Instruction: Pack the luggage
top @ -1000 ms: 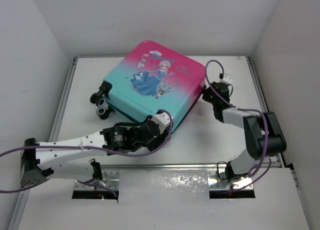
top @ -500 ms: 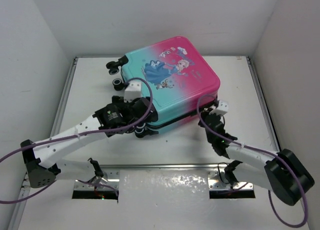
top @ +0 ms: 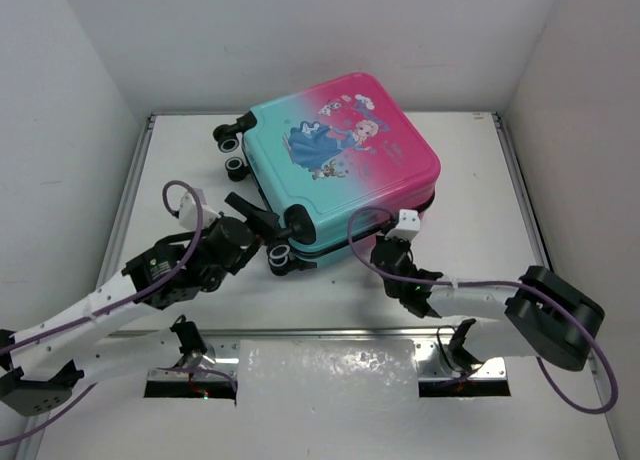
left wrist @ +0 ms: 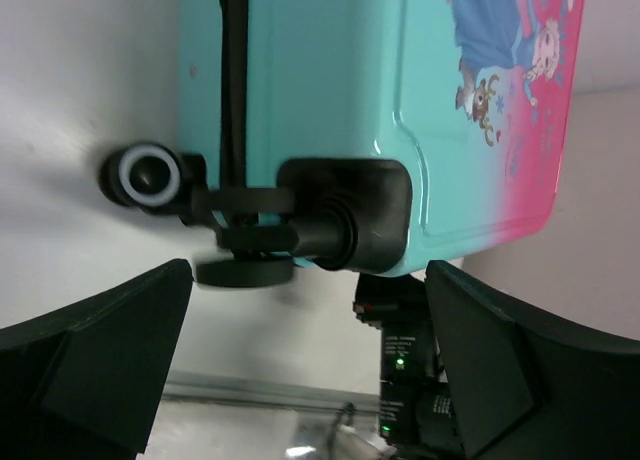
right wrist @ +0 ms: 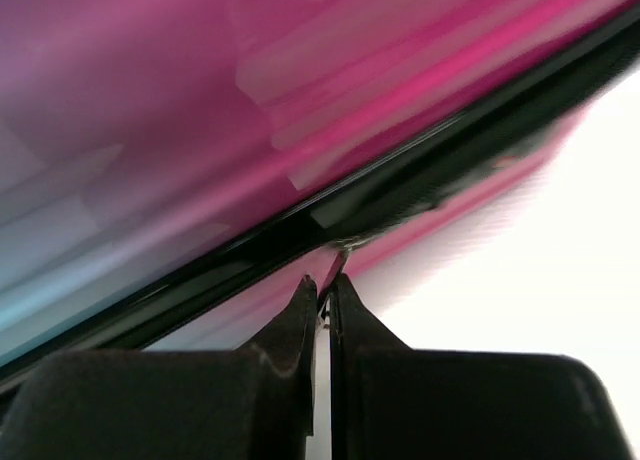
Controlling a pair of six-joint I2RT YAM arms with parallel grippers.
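The luggage [top: 345, 165] lies flat on the white table [top: 480, 180], in the centre-upper part of the top view, printed side up. The teal end is to the left, the pink end to the right, and the cartoon princess [top: 320, 140] is in the middle. The shell halves are together, w/ a dark seam [top: 350, 245] running along the near edge. Black wheels [top: 232, 148] stick out at the upper-left corner, and another pair is at the lower-left corner.

The left gripper [top: 268, 225] is right at that lower-left corner, fingers spread wide. In its wrist cam the fingers sit low at both sides of the frame, w/ the wheel mount [left wrist: 340, 215] and a grey-ringed wheel [left wrist: 150, 177] between and beyond them, not touching.

The right gripper [top: 388, 252] is up against the near edge, right of centre in the top view. In its cam the fingers [right wrist: 300, 320] are pressed together, only a hairline gap, w/ the tips at the seam. Can't tell if anything thin is nipped between them.

A purple cable [top: 480, 285] runs along the right arm in the lower right.
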